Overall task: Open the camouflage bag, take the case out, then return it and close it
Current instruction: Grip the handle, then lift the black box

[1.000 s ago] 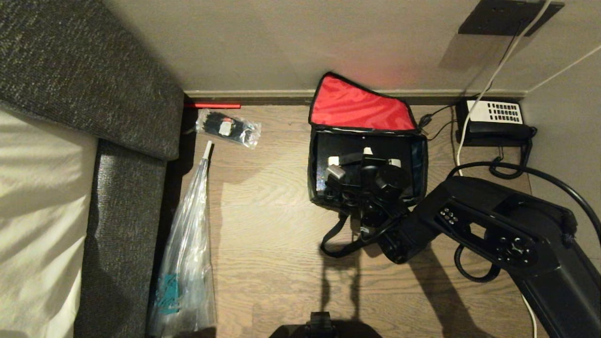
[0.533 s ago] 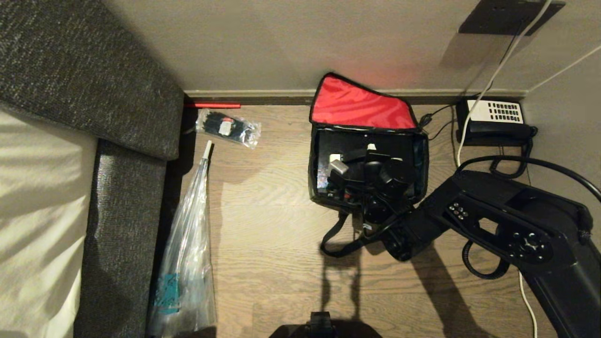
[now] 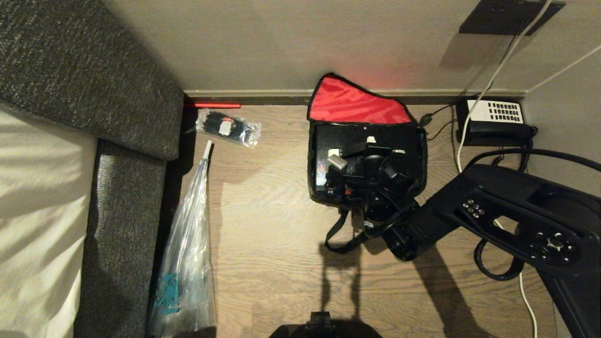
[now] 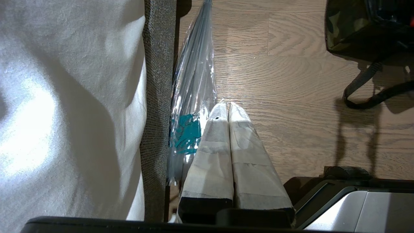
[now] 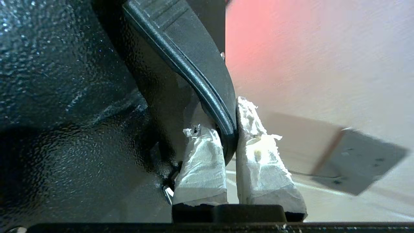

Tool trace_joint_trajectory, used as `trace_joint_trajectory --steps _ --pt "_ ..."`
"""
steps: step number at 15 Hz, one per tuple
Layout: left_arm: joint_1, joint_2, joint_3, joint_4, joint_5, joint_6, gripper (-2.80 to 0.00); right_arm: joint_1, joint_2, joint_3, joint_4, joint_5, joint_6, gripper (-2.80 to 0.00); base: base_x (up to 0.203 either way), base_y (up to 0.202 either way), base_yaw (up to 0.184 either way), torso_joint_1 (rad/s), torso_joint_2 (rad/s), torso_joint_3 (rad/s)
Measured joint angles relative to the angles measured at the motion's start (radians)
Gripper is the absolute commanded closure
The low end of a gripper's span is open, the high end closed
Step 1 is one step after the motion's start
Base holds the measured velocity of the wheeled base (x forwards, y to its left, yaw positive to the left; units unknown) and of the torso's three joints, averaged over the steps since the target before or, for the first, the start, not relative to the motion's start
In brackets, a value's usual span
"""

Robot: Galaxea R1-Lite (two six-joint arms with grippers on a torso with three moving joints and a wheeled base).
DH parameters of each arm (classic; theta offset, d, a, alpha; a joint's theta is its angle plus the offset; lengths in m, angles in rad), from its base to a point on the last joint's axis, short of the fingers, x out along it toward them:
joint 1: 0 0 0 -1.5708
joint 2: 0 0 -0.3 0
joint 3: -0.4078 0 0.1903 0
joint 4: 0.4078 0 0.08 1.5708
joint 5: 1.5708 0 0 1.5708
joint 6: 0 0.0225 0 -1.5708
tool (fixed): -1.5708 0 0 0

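The case [image 3: 324, 155] is glossy, pebbled black plastic. The camouflage bag [image 3: 371, 105] is cloth with shiny red lining. Wood-grain floor [image 3: 272, 211], crinkled clear plastic bag [image 3: 185, 263], coarse woven grey upholstery [image 3: 70, 70].

R arm comes in from the lower right of the head view, black links bent at the elbow, forearm angled up-left, wrist turned so the right gripper [image 5: 230, 129] sits low over the open camouflage bag [image 3: 315, 169]. Its taped fingers [image 5: 200, 161] are pinched tight on the thin black handle [image 5: 194, 61] of the case [image 3: 324, 141], one pad each side, tape frayed at the tips. L arm not in the head view; the wrist view shows the left gripper [image 4: 223, 108] pointing down toward the floor beside the robot's base, taped fingers [image 4: 245, 142] pressed together, nothing between them.
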Motion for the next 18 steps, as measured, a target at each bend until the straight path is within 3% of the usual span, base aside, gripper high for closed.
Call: trace_joint_trajectory --steps 18 --pt "0.000 0.000 0.000 0.000 0.000 0.000 0.00 0.054 -0.114 0.040 0.001 -0.003 -0.059 0.00 0.000 0.000 0.000 0.000 0.00 0.000"
